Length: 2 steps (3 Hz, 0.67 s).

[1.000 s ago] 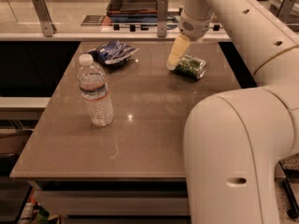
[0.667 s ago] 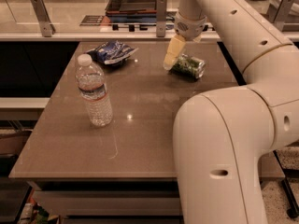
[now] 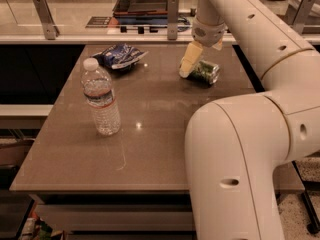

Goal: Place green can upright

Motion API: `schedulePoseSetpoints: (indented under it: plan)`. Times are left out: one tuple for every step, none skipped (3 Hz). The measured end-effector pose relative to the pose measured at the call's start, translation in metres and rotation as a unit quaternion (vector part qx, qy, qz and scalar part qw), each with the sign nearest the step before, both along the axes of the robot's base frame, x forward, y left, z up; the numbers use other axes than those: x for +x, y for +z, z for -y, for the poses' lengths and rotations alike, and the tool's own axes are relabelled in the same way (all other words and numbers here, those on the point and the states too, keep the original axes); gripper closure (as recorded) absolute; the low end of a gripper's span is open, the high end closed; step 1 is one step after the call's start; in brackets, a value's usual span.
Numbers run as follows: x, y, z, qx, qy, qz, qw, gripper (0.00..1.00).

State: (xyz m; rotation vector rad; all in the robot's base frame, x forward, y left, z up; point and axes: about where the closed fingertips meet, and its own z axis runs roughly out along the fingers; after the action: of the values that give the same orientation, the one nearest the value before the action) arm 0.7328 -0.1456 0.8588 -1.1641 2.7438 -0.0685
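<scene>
The green can [image 3: 206, 73] lies on its side at the far right of the brown table [image 3: 150, 149]. My gripper [image 3: 202, 59] hangs from the cream arm right over the can's left end. One pale finger [image 3: 189, 60] reaches down to the table just left of the can, and the other finger shows only as a stub on the right. The jaws look spread, with the can below and between them, not lifted.
A clear plastic water bottle [image 3: 101, 98] stands upright at mid-left of the table. A blue-and-white snack bag [image 3: 119, 56] lies at the far left. My arm's large cream body [image 3: 235, 169] covers the table's front right. A counter with a railing [image 3: 170, 14] runs behind.
The gripper has shifted only slightly beside the can. The can still lies on its side in the same spot, and the bottle and bag have not moved.
</scene>
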Motion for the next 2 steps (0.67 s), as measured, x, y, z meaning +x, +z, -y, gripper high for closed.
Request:
schedulePoseSetpoints:
  plan:
    - [0.0016,-0.0049,0.0019,-0.003,0.001,-0.004,1.0,0.17]
    - [0.0098,-0.0072,-0.0009,0.001,0.001,0.009,1.0,0.41]
